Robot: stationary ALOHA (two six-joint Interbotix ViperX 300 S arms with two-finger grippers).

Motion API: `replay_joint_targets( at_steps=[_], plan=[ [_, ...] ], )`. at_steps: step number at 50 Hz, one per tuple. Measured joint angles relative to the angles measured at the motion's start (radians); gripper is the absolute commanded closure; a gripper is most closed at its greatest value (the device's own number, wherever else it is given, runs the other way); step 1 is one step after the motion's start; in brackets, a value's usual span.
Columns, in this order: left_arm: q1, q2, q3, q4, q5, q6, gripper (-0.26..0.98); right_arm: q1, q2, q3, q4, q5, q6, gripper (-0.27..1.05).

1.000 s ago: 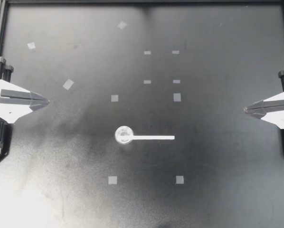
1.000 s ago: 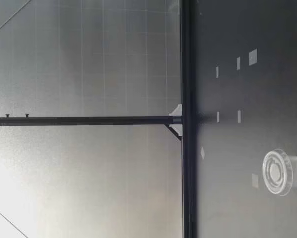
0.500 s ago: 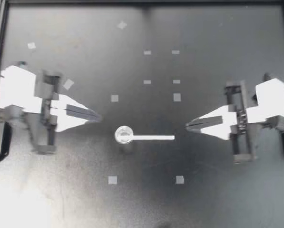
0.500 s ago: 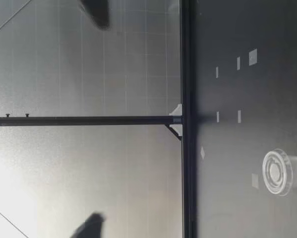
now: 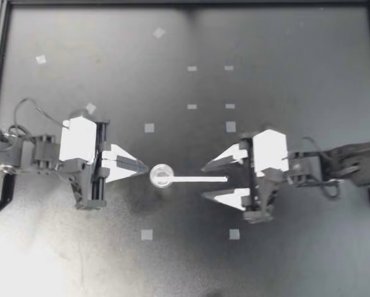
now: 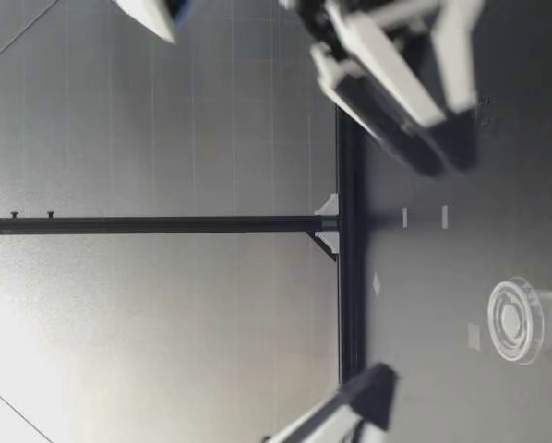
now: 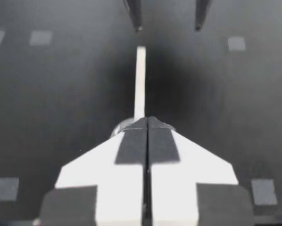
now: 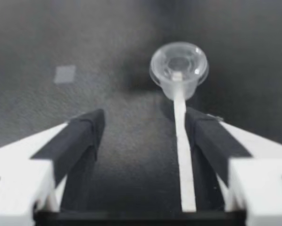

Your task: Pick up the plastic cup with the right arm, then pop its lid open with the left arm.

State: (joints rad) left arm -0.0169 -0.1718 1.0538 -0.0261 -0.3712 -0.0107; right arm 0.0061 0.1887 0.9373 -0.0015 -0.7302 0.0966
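One clear cup, white strip toward right tool (image 5: pixel 204 180) (cup leftward)

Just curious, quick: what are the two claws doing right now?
Left gripper: shut, empty, beside the clear cup.
Right gripper: open around the white strip.

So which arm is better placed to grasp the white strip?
Probably the right: the right gripper stands open, fingers either side of the white strip. The left gripper is shut, its tip beside the clear cup.
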Motion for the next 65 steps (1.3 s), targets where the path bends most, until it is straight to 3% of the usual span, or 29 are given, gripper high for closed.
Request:
replay_joint_targets(
  at_steps=[17,65],
  plan=[
    [0.021,0.13,0.003,-0.008,-0.055,0.006,0.86,-0.028,0.13,-0.087,0.029,0.0,-0.002,0.13],
    [0.031,0.233,-0.038,-0.008,-0.094,0.006,0.86,-0.057,0.313,-0.272,-0.014,0.015,0.02,0.13]
  ],
)
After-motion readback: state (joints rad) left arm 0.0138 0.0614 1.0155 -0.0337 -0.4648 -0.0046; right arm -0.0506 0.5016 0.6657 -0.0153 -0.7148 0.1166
